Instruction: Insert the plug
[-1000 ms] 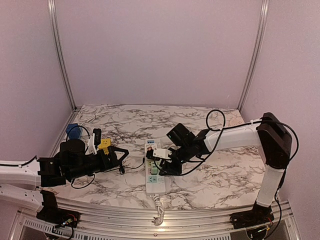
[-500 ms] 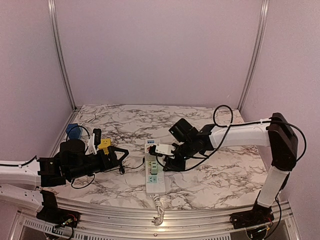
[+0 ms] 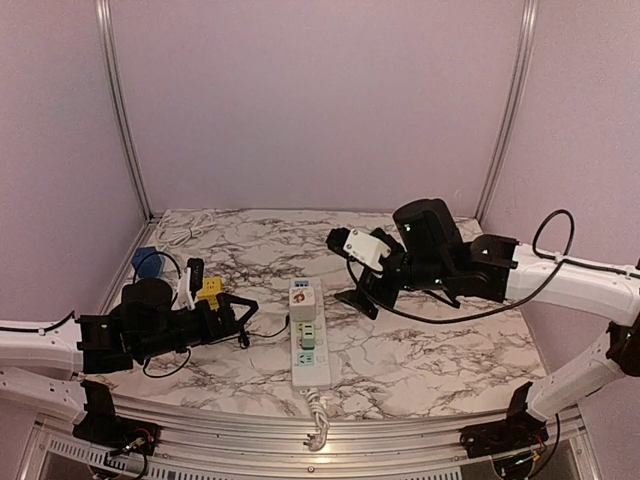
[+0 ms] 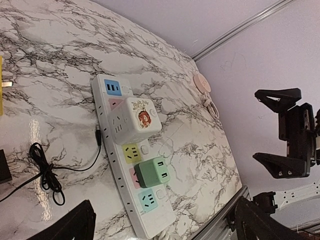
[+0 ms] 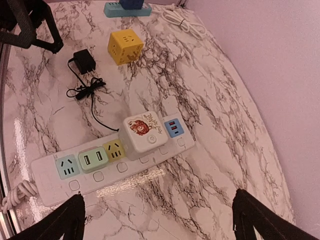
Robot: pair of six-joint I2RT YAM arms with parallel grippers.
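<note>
Top external: white plug [image 3: 303,297] sits in the power strip [image 3: 312,372], well apart from the released right tool [image 3: 350,270].

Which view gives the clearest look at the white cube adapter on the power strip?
Right wrist view: the white cube adapter sits near centre, unobstructed, its printed top and seat on the power strip plain. The left wrist view shows it clearly, at a slant. The top external view shows it small, print unreadable.

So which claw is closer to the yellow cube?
Left. The left gripper sits just beside the yellow cube; the right gripper hangs beyond the power strip, much farther off.
</note>
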